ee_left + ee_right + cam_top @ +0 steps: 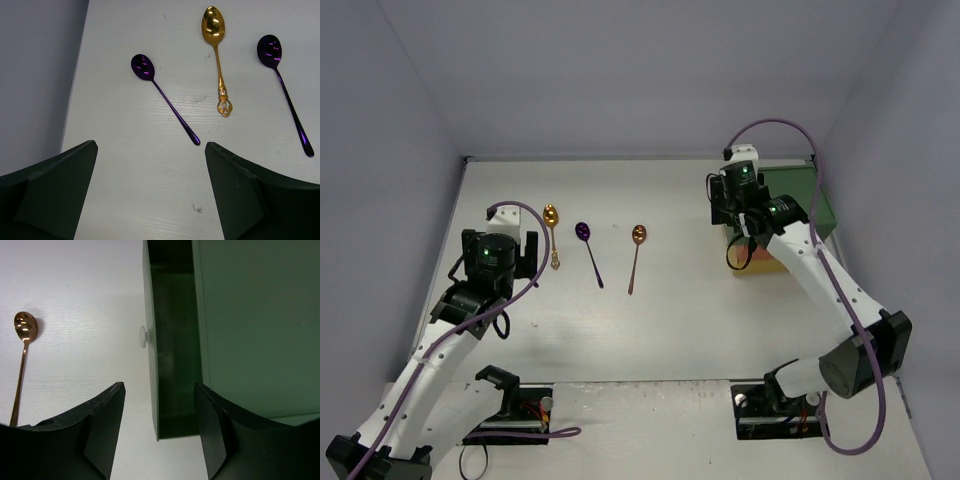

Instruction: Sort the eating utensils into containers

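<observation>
- I count four spoons lying flat on the table (670,330), none touching another: two purple, one gold, one copper
- In the left wrist view the first purple spoon (142,66) is in the upper middle of the frame, the gold spoon (213,27) is to its right, and the second purple spoon (269,50) is near the right edge
- The copper spoon (639,234) is in the centre of the top view; there I see only three spoons
- The left gripper (150,150) stands wide and holds nothing, hovering just below the handle end of the first purple spoon
- One block of containers (805,200) is at the right of the top view, with a green top and a yellow part (768,264) below
- The green drawer (175,355) is pulled out, with one white knob (143,336) on its front
- The right gripper (158,387) is over this drawer front, its fingers apart with nothing gripped
</observation>
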`<state>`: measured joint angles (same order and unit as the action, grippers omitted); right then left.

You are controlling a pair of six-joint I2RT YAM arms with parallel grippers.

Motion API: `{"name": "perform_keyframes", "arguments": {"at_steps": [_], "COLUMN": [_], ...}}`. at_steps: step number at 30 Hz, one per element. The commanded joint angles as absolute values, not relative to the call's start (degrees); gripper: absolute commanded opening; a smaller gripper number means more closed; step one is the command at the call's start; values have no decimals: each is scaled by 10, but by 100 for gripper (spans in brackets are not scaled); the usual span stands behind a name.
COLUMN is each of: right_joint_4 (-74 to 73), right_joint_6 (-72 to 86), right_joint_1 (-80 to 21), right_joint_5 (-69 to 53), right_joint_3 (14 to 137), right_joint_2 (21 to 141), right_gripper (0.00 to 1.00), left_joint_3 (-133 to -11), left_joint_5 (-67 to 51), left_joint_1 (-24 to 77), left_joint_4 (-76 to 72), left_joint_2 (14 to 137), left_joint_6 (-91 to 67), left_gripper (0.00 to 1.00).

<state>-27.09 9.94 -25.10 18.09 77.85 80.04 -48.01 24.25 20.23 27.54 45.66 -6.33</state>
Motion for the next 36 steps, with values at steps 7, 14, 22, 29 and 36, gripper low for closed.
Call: {"name": "perform_keyframes", "arguments": {"at_steps": [7,14,22,29,36], "right_joint_4": [-240,-235,-234,-235,-235], "right_joint_6": [82,78,73,70,68], "right_joint_1": [-243,-244,-244,-246,-248], "right_joint_5": [138,54,10,-24,-3], "right_joint_3": [848,872,874,872,885], "right_joint_2": [895,916,898,896,880], "right_gripper": [54,50,47,47,52], "left_joint_3": [-487,-486,-488,-487,-487], "left_joint_5": [248,249,249,250,248], "left_joint_1": [200,200,200,200,200], "left_joint_4": [245,243,244,244,243], "left_joint_2": [456,456,458,459,460], "left_joint_6": [-56,-56,-55,-55,-55], "left_gripper": [87,87,87,87,87]}}
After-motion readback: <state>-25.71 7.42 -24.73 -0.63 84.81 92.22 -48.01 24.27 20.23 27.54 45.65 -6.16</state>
